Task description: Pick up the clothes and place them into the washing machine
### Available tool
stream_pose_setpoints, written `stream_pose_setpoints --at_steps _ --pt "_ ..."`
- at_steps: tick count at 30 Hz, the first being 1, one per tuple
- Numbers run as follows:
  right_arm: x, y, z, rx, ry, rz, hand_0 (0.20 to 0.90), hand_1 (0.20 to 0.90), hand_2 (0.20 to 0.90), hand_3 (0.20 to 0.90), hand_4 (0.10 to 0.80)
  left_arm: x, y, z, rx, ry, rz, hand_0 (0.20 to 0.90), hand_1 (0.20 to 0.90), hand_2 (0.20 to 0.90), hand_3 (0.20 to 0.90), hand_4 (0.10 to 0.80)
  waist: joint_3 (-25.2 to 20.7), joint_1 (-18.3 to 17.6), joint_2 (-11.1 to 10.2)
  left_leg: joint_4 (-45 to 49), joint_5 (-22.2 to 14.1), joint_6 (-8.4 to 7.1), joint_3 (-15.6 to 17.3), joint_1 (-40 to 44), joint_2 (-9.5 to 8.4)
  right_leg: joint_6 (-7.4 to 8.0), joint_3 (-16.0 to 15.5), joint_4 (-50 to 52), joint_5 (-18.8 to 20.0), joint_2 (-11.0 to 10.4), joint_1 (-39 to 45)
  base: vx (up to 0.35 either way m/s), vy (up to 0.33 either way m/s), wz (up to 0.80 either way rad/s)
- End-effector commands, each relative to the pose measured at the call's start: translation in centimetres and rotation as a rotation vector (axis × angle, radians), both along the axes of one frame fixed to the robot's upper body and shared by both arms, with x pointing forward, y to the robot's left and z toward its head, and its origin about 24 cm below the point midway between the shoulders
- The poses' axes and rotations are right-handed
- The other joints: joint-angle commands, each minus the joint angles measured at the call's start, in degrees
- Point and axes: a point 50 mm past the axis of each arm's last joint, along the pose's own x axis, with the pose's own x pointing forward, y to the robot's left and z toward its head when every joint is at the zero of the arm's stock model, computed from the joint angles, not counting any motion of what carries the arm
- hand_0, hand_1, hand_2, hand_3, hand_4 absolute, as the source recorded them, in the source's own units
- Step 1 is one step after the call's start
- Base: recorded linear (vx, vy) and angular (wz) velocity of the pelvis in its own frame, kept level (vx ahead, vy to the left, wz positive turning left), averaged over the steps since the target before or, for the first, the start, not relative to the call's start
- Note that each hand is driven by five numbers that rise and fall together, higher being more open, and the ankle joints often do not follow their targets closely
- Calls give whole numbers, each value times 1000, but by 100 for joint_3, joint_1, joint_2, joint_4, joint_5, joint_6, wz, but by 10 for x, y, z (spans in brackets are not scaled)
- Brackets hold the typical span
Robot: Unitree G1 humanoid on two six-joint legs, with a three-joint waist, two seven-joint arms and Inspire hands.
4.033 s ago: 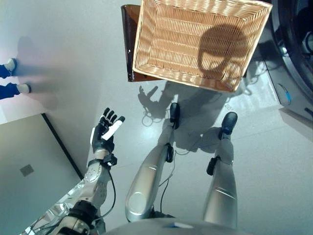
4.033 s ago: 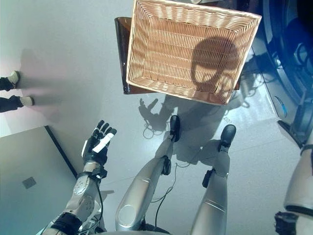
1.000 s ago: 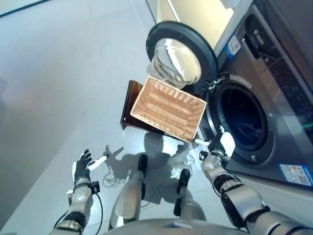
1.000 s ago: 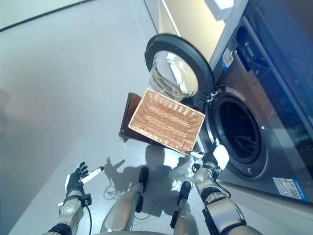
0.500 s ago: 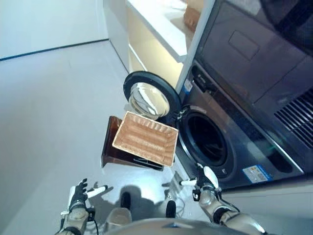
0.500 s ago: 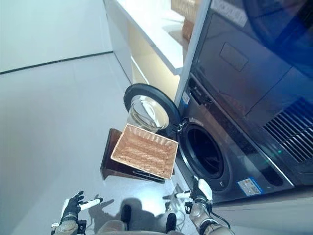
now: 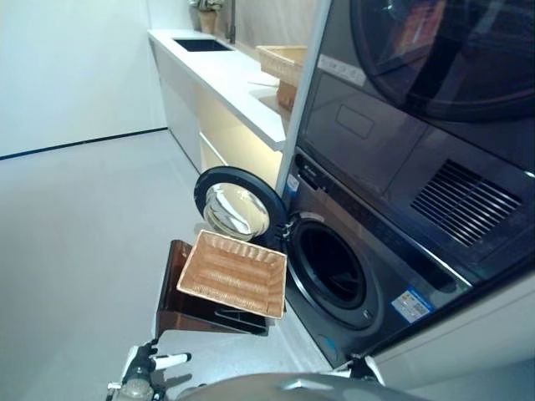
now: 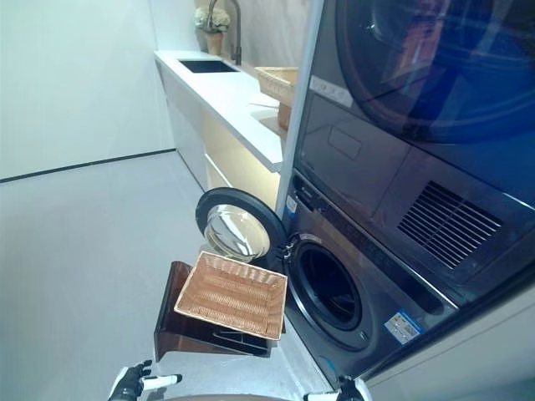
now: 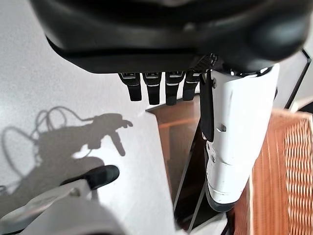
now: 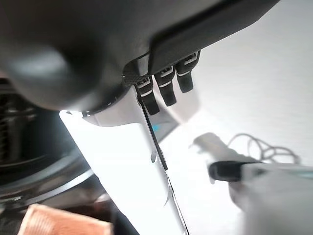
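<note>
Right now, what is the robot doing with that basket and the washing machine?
The robot is not holding anything. Its left hand and right hand hang low and open, with nothing in them. The basket sits on a brown stand and looks empty. Beside it the washing machine has its round door swung open. No clothes show anywhere, and the inside of the drum is too dark to see.
</note>
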Motion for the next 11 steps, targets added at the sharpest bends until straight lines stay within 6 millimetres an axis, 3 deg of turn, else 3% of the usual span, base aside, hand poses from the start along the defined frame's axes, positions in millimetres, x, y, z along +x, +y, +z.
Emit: stream_pose_setpoints --at_steps 1,11 --pt "29 -8 5 -9 -65 34 900 900 900 900 800 22 -14 0 -29 -30 -72 900 900 900 900 800 80 -14 321 -10 -154 -410 -40 223 173 80 22 237 -92 352 386 12 15 -17" --pt "24 -6 3 19 -45 61 900 900 900 900 800 21 -19 -2 -62 -23 -89 900 900 900 900 800 58 -85 375 -10 -197 -399 -31 305 158 63 64 256 -142 336 442 1 6 -7"
